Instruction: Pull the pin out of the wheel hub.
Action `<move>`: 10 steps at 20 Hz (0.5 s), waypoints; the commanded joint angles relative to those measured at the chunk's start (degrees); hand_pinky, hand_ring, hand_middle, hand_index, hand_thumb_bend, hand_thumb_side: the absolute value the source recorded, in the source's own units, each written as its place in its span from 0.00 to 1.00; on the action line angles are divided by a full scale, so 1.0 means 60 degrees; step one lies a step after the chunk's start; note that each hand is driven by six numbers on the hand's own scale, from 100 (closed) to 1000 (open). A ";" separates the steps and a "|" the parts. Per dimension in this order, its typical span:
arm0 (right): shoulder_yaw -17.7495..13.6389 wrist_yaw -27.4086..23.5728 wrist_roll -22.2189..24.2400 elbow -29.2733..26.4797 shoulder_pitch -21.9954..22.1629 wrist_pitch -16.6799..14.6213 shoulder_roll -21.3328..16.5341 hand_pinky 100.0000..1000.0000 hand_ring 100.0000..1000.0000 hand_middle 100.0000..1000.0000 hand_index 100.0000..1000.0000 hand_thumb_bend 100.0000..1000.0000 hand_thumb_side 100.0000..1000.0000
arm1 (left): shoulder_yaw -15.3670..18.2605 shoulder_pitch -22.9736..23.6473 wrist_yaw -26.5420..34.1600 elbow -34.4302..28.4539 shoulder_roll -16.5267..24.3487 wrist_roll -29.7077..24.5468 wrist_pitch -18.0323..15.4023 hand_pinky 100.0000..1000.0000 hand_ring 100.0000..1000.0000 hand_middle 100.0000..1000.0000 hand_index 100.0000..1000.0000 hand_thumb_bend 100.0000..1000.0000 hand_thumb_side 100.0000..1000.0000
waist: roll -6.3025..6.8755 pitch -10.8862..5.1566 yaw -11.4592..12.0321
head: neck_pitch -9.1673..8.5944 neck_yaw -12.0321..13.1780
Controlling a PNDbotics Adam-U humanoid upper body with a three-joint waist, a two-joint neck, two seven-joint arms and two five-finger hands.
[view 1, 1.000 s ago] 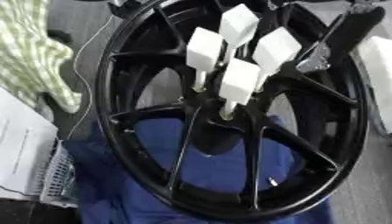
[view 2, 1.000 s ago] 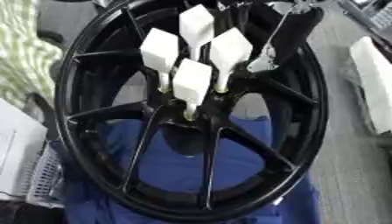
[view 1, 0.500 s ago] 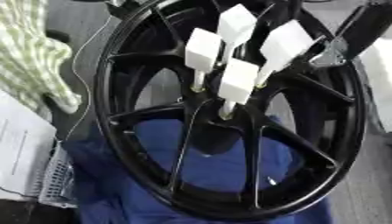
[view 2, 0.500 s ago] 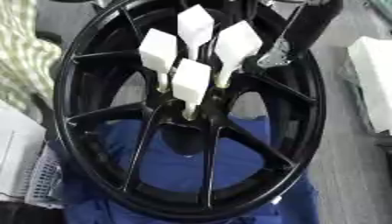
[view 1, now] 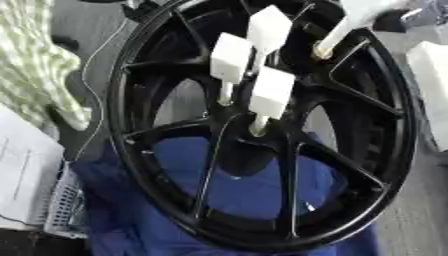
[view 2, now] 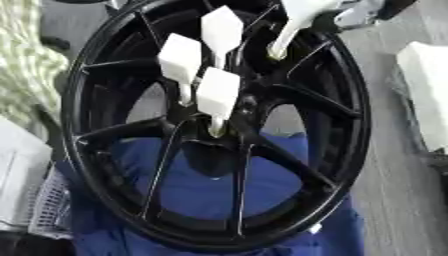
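A black spoked wheel (view 1: 367, 150) lies tilted on a blue cloth (view 1: 254, 192). Three white pins with square block heads stand in its hub (view 1: 249, 135): one at the left (view 1: 232, 57), one behind (view 1: 269, 27) and one in front (view 1: 271, 92). A fourth white pin (view 2: 296, 17) hangs slanted at the top right. Its tip is over a gap between two spokes, away from the hub, and its head is cut by the top edge. My right hand (view 2: 366, 12) shows only in part in the top right corner, shut on that pin. My left hand is out of sight.
A green checked cloth (view 1: 31, 65) lies to the left of the wheel. White sheets (view 1: 22, 170) and a white mesh basket (view 1: 61, 207) sit at the lower left. A white block (view 1: 433, 85) stands close to the rim on the right.
My right hand has drawn the rightmost pin up and to the right, out of the hub. The other three pins and the wheel have stayed put.
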 commanded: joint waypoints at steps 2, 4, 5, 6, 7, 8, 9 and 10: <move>-0.1231 -0.0191 -0.0675 0.0505 0.0575 -0.0113 -0.0732 0.64 0.50 0.42 0.54 0.08 0.00 | 0.0206 0.0089 -0.0086 -0.0103 0.0220 0.0139 -0.0032 0.77 0.67 0.66 0.75 0.50 0.60 | 0.0114 -0.0341 -0.0141 | 0.0074 0.0124; -0.1735 -0.0197 -0.0985 0.0832 0.0987 -0.0162 -0.0836 0.64 0.50 0.42 0.54 0.07 0.00 | 0.0257 0.0178 -0.0109 -0.0095 0.0200 0.0207 -0.0059 0.77 0.67 0.66 0.75 0.50 0.59 | 0.0188 -0.0381 -0.0277 | 0.0100 0.0237; -0.1980 -0.0129 -0.1136 0.1036 0.1209 -0.0126 -0.0890 0.64 0.50 0.42 0.54 0.08 0.00 | 0.0294 0.0233 -0.0120 -0.0095 0.0199 0.0249 -0.0073 0.77 0.67 0.66 0.75 0.50 0.59 | 0.0224 -0.0409 -0.0361 | 0.0113 0.0316; -0.2222 -0.0055 -0.1285 0.1226 0.1433 -0.0137 -0.0929 0.64 0.50 0.42 0.54 0.08 0.00 | 0.0315 0.0269 -0.0127 -0.0100 0.0202 0.0280 -0.0082 0.77 0.67 0.66 0.75 0.50 0.59 | 0.0244 -0.0428 -0.0404 | 0.0120 0.0357; -0.2482 0.0043 -0.1445 0.1424 0.1673 -0.0112 -0.0939 0.64 0.50 0.42 0.54 0.09 0.00 | 0.0340 0.0305 -0.0134 -0.0102 0.0204 0.0313 -0.0089 0.77 0.67 0.66 0.75 0.50 0.59 | 0.0274 -0.0456 -0.0473 | 0.0129 0.0430; -0.2736 0.0169 -0.1601 0.1619 0.1918 -0.0082 -0.0921 0.65 0.50 0.41 0.54 0.08 0.00 | 0.0355 0.0331 -0.0138 -0.0103 0.0206 0.0338 -0.0093 0.77 0.67 0.66 0.75 0.50 0.59 | 0.0296 -0.0480 -0.0516 | 0.0140 0.0471; -0.2982 0.0305 -0.1752 0.1816 0.2160 -0.0039 -0.0857 0.65 0.50 0.42 0.54 0.11 0.00 | 0.0369 0.0355 -0.0143 -0.0102 0.0203 0.0359 -0.0094 0.77 0.67 0.66 0.75 0.50 0.59 | 0.0333 -0.0502 -0.0575 | 0.0150 0.0528; -0.3231 0.0451 -0.1905 0.1961 0.2406 -0.0016 -0.0806 0.65 0.50 0.42 0.54 0.11 0.00 | 0.0376 0.0372 -0.0152 -0.0103 0.0202 0.0371 -0.0095 0.77 0.67 0.66 0.75 0.50 0.59 | 0.0360 -0.0514 -0.0610 | 0.0160 0.0564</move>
